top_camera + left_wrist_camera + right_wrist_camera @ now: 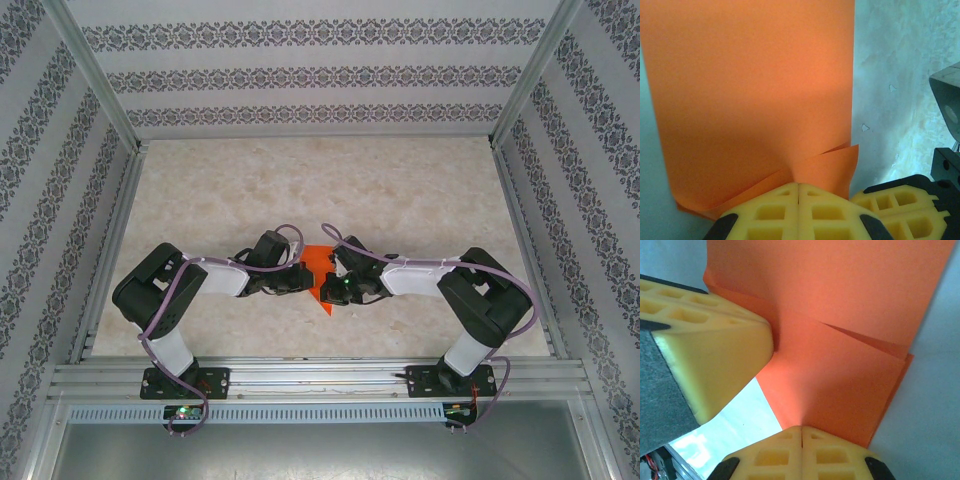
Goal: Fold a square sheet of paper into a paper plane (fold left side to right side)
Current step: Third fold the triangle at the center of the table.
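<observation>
Both claws are shut: the left gripper point(799, 194) and right gripper point(801, 436) pinch the partly folded orange-red paper sheet point(750, 90) between their tips. I'd say press firmly along the crease, keeping the edges aligned.

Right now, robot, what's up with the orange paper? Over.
Left jaws shut on the paper, right jaws too. Paper folded over, edges uneven. Nothing blocking it.
</observation>
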Robot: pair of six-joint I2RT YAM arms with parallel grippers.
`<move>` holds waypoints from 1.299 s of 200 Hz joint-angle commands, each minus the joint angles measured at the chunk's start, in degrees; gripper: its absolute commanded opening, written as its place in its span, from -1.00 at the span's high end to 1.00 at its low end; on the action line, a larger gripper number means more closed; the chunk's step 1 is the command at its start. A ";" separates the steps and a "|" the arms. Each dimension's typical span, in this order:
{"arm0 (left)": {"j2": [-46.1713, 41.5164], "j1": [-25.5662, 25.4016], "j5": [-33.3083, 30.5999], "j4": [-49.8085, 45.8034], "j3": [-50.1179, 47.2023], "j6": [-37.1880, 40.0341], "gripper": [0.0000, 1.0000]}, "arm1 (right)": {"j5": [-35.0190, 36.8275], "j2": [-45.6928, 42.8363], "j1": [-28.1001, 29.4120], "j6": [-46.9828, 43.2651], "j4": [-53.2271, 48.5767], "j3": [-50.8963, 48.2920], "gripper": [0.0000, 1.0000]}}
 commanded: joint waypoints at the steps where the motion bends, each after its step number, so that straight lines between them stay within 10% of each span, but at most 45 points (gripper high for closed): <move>1: 1.94 0.18 -1.90 -4.71 -1.19 -0.22 0.99 | 3.54 0.84 0.33 -2.23 -5.78 0.72 1.00; 93: -8.71 -0.12 -0.18 -0.29 -4.96 0.93 0.93 | 7.01 2.34 0.02 -4.92 -10.99 0.50 1.00; 260: -2.58 -3.64 -4.17 1.76 -3.63 -3.43 0.97 | 8.60 3.66 0.68 -5.83 -14.21 2.30 1.00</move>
